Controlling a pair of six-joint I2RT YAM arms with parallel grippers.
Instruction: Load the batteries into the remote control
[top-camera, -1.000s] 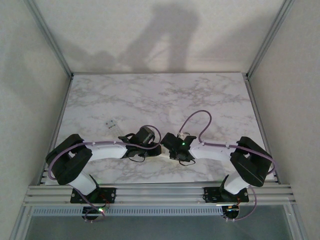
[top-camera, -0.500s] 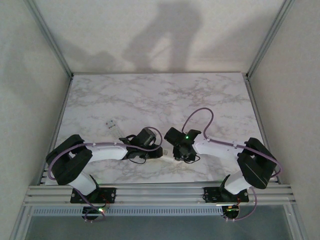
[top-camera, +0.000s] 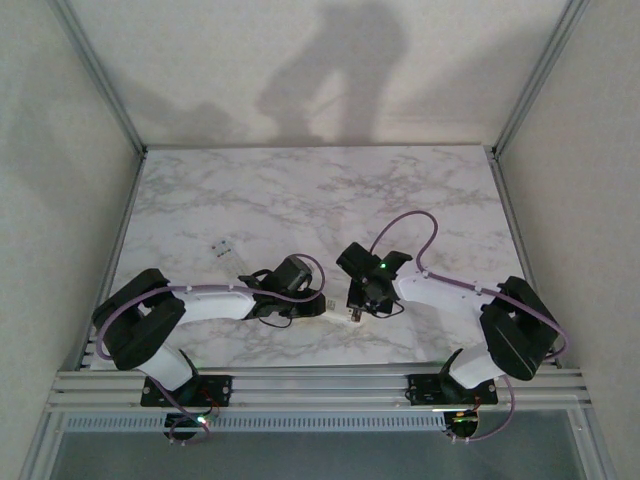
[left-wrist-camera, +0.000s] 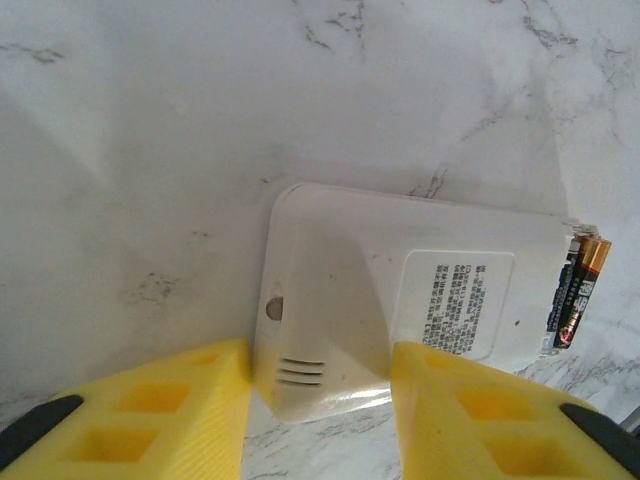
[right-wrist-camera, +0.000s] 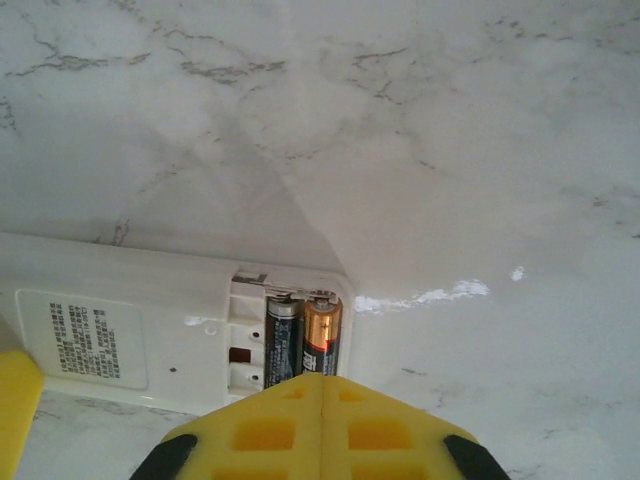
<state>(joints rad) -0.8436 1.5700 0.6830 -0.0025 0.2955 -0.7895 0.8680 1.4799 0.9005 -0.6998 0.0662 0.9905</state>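
While our left gripper (left-wrist-camera: 318, 352) has one yellow finger at the rounded short end and the other over the back of the white plastic remote control (left-wrist-camera: 400, 290), which lies back-up, our right gripper (right-wrist-camera: 322, 382) is pinched fully closed on nothing, its tips at the near ends of the two black-and-copper cylindrical batteries (right-wrist-camera: 303, 335). They sit side by side in the open compartment (right-wrist-camera: 245, 340) at the remote's three o'clock end in the left wrist view. On the grey-veined white marble tabletop (top-camera: 330, 195) the remote lies toward six o'clock. Pale walls (top-camera: 60, 150) and aluminium posts (top-camera: 100, 75) surround the table.
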